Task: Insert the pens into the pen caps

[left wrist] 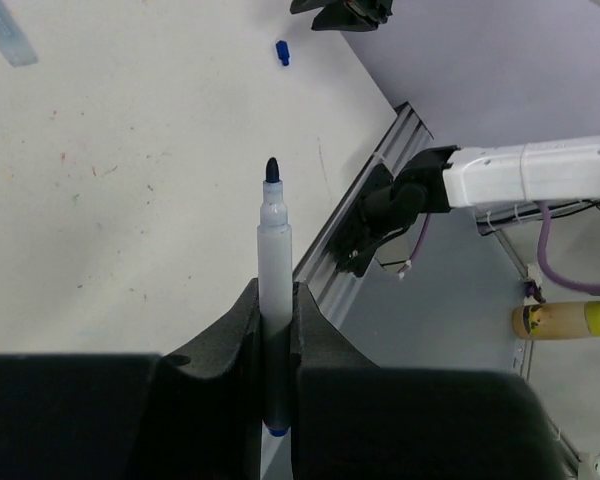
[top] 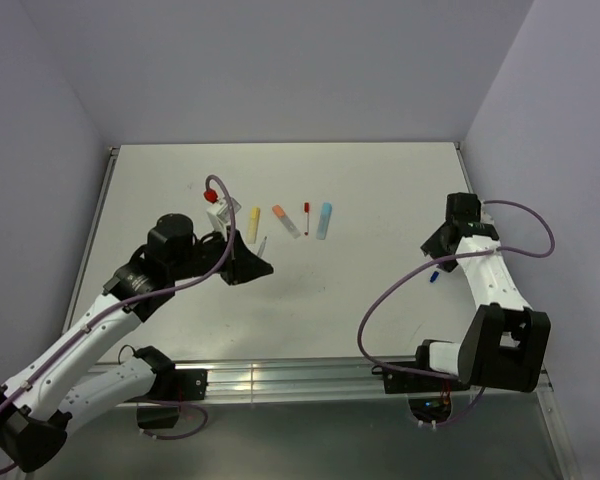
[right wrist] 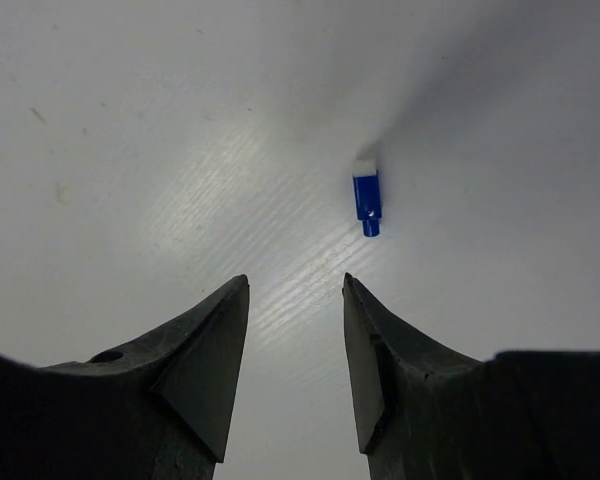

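Clamped on blue-tipped pen (left wrist: 275,250) with left fingers (left wrist: 235,330), tip pointing out; right fingers (right wrist: 215,340) parted, empty, low over bench (right wrist: 130,150). Advance until dark blue cap (right wrist: 366,195), lying flat just beyond the tips, sits between them, then pinch across its short body.

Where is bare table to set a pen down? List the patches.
Free: the middle of the table between the light blue pen and the right pincer; also the far right corner. Crowded: the pen row beside the left pincer, and the blue cap by the right pincer.
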Tool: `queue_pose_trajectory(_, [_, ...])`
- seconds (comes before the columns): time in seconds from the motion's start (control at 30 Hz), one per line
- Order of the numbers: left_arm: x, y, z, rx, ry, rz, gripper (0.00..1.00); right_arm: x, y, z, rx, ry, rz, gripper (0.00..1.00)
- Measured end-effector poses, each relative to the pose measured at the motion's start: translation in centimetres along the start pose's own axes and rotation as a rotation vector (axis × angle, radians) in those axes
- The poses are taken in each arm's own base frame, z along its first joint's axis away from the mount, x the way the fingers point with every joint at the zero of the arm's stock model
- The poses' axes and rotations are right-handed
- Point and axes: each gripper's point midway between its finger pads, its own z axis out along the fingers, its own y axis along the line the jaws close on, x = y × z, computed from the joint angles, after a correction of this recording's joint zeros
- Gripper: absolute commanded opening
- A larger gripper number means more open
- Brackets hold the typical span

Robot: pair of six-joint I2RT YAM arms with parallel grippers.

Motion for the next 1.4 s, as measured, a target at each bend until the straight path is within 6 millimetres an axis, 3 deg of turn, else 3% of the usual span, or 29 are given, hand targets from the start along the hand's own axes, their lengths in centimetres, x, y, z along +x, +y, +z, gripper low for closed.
queue_pose_trajectory(0.33, [3.6, 2.2, -0.3, -0.045, 0.054, -0.022, 0.0, 0.7, -2.8, 3.0, 0.144, 0.057, 0.026, 0.49])
queue_pose_trajectory(0.77, [3.0, 1.4, -1.0, -0.025, 0.019, 0.004, 0.0, 0.9, -4.0, 6.2, 0.225, 0.116, 0.024, 0.46])
queue_pose_trajectory(1.4, [3.1, 1.4, -1.0, -0.024, 0.019, 0.015, 0.0, 1.2, -4.5, 8.0, 0.259, 0.152, 0.024, 0.38])
